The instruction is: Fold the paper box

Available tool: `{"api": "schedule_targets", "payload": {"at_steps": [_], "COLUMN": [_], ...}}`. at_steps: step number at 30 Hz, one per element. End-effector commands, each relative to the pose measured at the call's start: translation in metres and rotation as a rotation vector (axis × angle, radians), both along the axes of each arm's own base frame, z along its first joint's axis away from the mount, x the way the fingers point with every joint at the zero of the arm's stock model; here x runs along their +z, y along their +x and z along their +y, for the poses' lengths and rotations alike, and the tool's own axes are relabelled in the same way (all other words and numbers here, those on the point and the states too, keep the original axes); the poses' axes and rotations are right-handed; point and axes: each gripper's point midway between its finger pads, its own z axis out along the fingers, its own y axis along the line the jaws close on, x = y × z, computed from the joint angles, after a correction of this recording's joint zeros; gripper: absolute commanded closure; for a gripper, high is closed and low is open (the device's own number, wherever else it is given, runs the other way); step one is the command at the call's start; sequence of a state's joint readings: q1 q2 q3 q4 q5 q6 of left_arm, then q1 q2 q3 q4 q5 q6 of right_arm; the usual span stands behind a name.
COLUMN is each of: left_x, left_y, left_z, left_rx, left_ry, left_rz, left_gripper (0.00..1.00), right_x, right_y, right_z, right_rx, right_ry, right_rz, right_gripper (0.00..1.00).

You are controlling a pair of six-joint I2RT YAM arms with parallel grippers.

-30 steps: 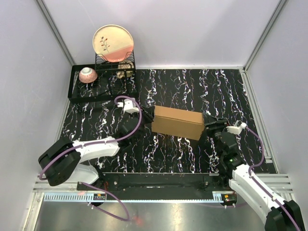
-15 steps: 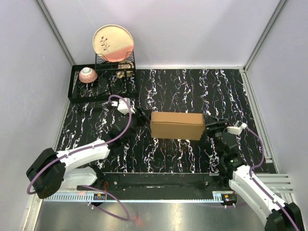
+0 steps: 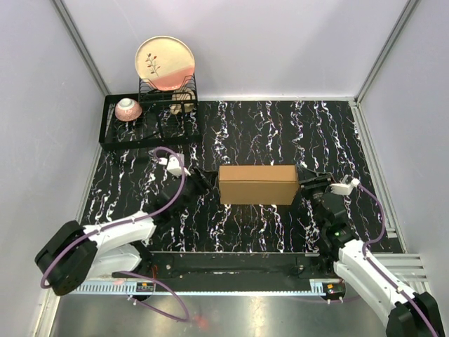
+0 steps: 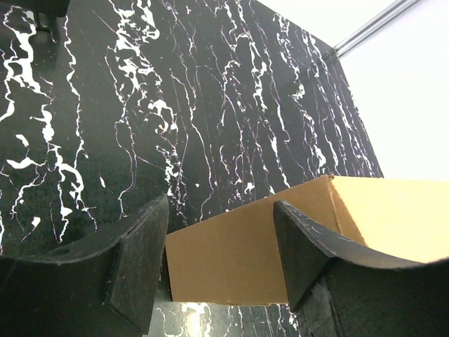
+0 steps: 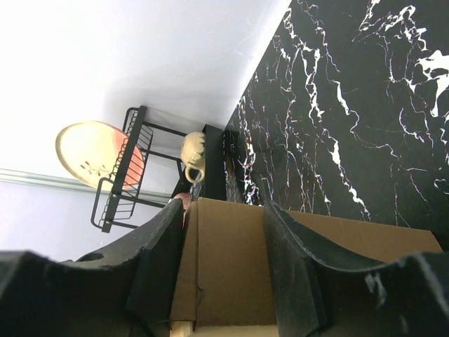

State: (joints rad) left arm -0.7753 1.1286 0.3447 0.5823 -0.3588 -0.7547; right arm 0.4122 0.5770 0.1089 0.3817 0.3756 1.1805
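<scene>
The paper box (image 3: 256, 184) is a closed plain brown carton held up above the black marble table (image 3: 280, 126) by my right gripper, its long side running left to right. My left gripper (image 3: 201, 182) is open just off the box's left end. In the left wrist view the box (image 4: 238, 256) shows beyond the gripper (image 4: 222, 210), clear of both fingers (image 4: 140, 260). My right gripper (image 3: 307, 187) is at the box's right end. In the right wrist view its jaws stand wide apart at the gripper (image 5: 224, 210), with the box's end (image 5: 231, 267) between them.
A black dish rack (image 3: 112, 137) stands at the back left with an upright plate (image 3: 165, 63), a small bowl (image 3: 128, 109) and a mug (image 3: 182, 107). The plate (image 5: 91, 151) and mug (image 5: 193, 151) also show in the right wrist view. Walls close in three sides.
The box's left end swung toward me, so the tilted box now is square. My left gripper drew back to the left off the box. The right gripper stayed put.
</scene>
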Motion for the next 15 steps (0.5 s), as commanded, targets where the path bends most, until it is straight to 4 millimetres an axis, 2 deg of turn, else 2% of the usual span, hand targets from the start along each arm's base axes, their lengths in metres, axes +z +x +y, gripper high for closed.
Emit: {"api": "schedule_targets", "payload": {"at_steps": [1,6,7,9,10,12,13,15], "left_x": [0.032,0.039,0.038,0.044,0.043,0.048,0.047,0.055], "left_y": [0.004,0.007,0.007,0.009,0.008,0.008,0.008,0.007], "left_z": [0.007,0.033,0.036,0.041,0.043,0.044,0.046,0.046], "left_rx": [0.040,0.146,0.157,0.180,0.185,0.194,0.199,0.195], "left_ry": [-0.015,0.050,0.068,0.074,0.084,0.079,0.087,0.076], "left_rz": [-0.050,-0.066,-0.059,-0.066,-0.060,-0.064,-0.059,-0.074], "left_gripper": [0.35,0.33,0.33,0.33,0.33,0.33,0.32,0.32], "right_x": [-0.116,-0.103,-0.093,-0.084,-0.071,-0.065,-0.053,-0.045], "right_y": [-0.033,-0.031,-0.028,-0.027,-0.024,-0.025,-0.023,-0.022], "right_z": [-0.007,-0.003,-0.004,-0.006,-0.008,-0.009,-0.009,-0.009], "right_rx": [0.067,0.089,0.077,0.066,0.052,0.052,0.049,0.057], "right_ry": [-0.221,-0.232,-0.231,-0.243,-0.239,-0.260,-0.259,-0.283], "right_rz": [0.340,0.333,0.318,0.310,0.284,0.291,0.271,0.263], "right_gripper": [0.82,0.59,0.52,0.47,0.43,0.40,0.37,0.34]}}
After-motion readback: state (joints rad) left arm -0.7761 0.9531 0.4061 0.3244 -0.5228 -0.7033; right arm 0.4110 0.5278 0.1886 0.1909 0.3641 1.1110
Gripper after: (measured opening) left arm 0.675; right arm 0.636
